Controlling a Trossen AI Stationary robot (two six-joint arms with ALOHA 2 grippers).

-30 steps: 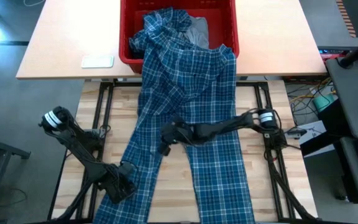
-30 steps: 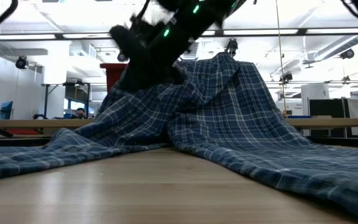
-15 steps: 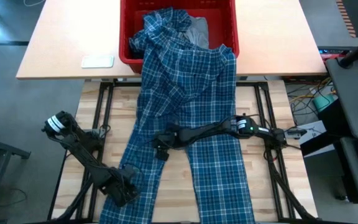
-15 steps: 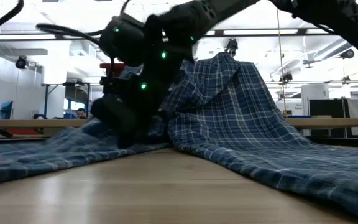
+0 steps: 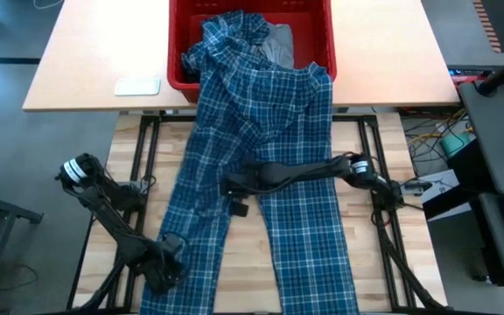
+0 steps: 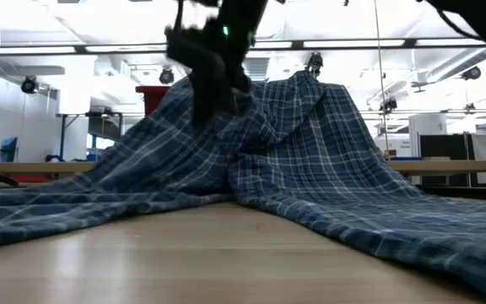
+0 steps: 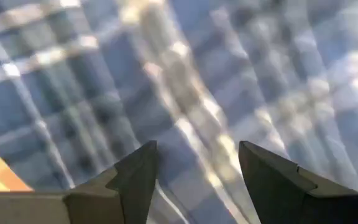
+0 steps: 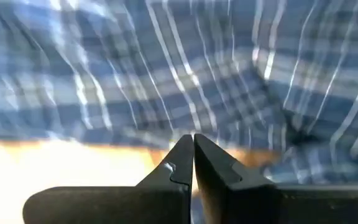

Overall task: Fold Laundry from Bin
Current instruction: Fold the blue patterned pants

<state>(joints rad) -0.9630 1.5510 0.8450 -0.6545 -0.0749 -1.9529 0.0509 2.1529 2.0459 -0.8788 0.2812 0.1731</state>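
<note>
**Right gripper shut, empty, over plaid garment**

Right gripper (image 5: pixel 231 186) fingers pressed together, nothing between them, above the inner edge of the blue-and-white plaid garment (image 5: pixel 269 140). Garment drapes from the red bin (image 5: pixel 180 52) over its front wall onto the wooden table (image 5: pixel 383 210), two long panels spread. Grey garment (image 5: pixel 278 44) in the bin. Left gripper (image 5: pixel 166 269) part open at the left panel's near end; grip on cloth unclear. White flat object (image 5: pixel 137 86) beside the bin.

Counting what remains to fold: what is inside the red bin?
In the bin: the plaid garment's bunched upper end, spilling out, and some light grey fabric. Anything beneath is covered.
</note>
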